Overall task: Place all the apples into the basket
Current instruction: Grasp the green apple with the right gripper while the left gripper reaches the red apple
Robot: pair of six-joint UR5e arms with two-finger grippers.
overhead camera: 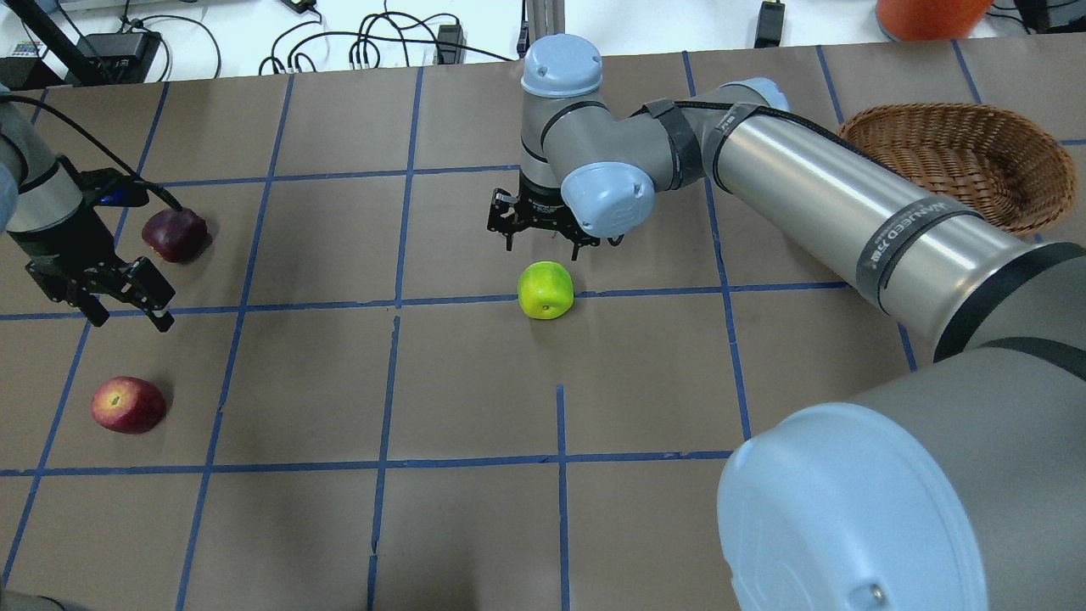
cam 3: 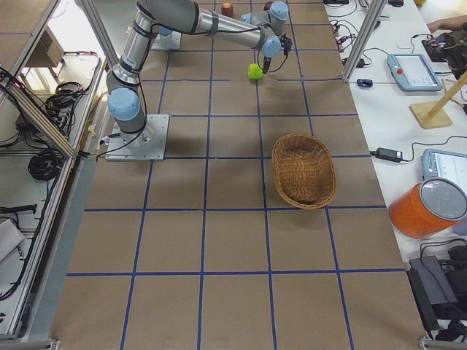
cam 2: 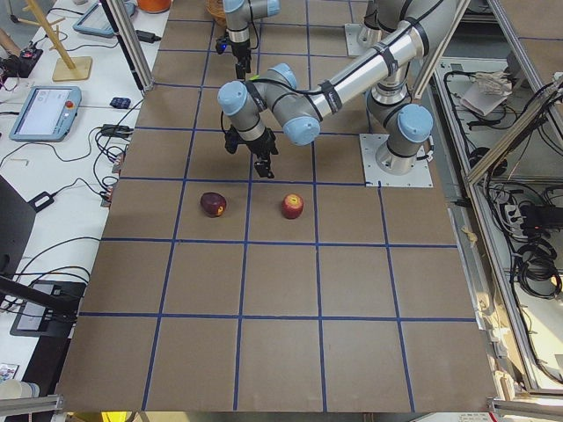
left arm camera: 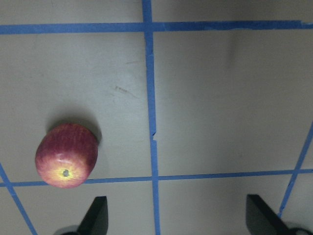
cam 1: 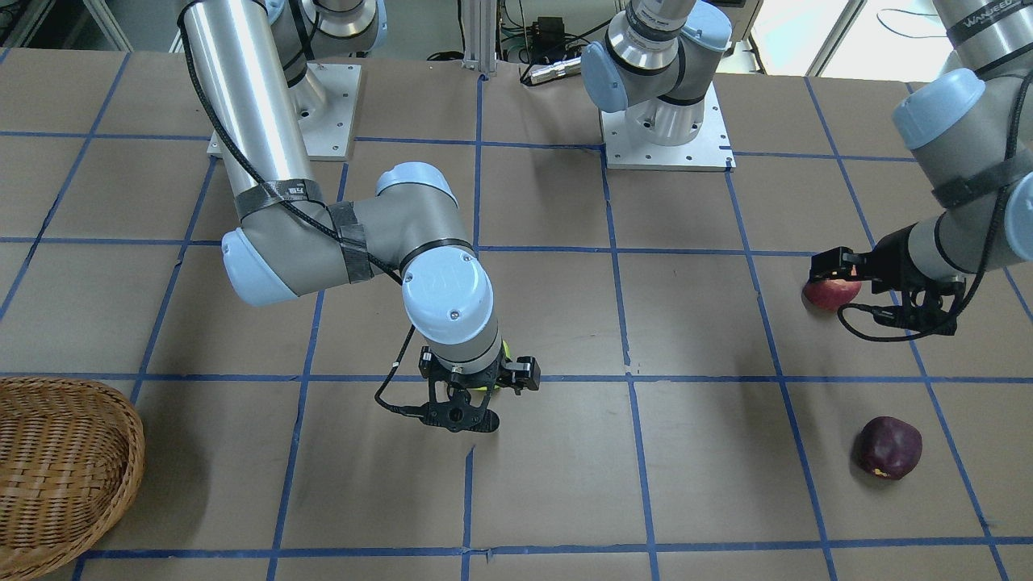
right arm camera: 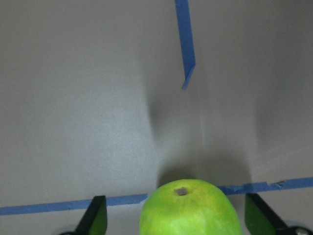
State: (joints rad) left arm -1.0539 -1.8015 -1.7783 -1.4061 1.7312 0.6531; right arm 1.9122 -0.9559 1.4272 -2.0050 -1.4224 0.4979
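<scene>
Green apple (overhead camera: 545, 289) lies just beneath the spread, empty jaws of the right gripper (overhead camera: 543, 249).

Robotics laboratory: industrial robot arms (overhead camera: 814, 212) bolted through base plates (cam 1: 702, 153) to a paper-covered table (overhead camera: 475, 382) gridded with blue tape (overhead camera: 322, 305), aluminium frame posts (cam 3: 363, 38) around it, teach pendants (cam 2: 40, 112) and loose cables (overhead camera: 365, 47) on the side benches (cam 2: 84, 101).

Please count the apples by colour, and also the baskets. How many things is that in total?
Yellow-green apple: 1
Red apple: 1
Dark maroon apple: 1
Wicker basket: 1
Total: 4
</scene>
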